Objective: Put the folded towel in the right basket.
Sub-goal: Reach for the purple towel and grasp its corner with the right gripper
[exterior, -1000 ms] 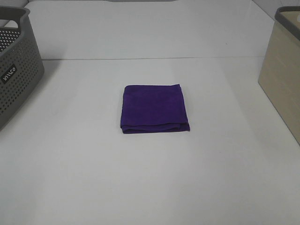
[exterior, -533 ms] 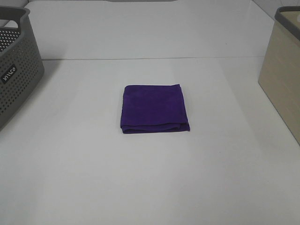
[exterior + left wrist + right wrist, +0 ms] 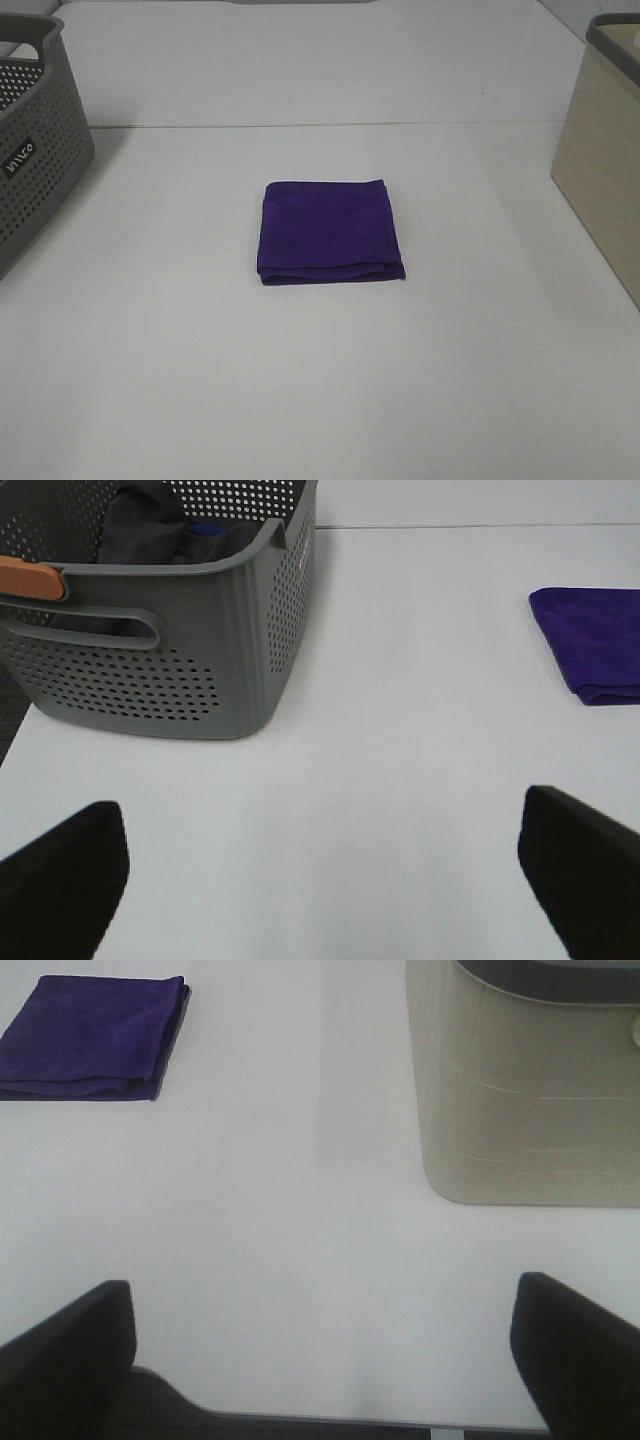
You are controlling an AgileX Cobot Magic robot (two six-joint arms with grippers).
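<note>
A folded purple towel (image 3: 330, 232) lies flat on the white table (image 3: 320, 380), near the middle. It also shows in the left wrist view (image 3: 595, 645) and the right wrist view (image 3: 95, 1035). The beige right basket (image 3: 605, 150) stands at the table's right edge; the right wrist view shows its wall (image 3: 530, 1090). Neither gripper shows in the exterior view. My left gripper (image 3: 320, 875) is open and empty, far from the towel. My right gripper (image 3: 320, 1355) is open and empty, near the table's front edge, apart from towel and basket.
A grey perforated basket (image 3: 35, 140) stands at the table's left edge; in the left wrist view it (image 3: 170, 630) holds dark cloth and has an orange handle piece (image 3: 30, 578). The table's front edge (image 3: 330, 1420) shows in the right wrist view.
</note>
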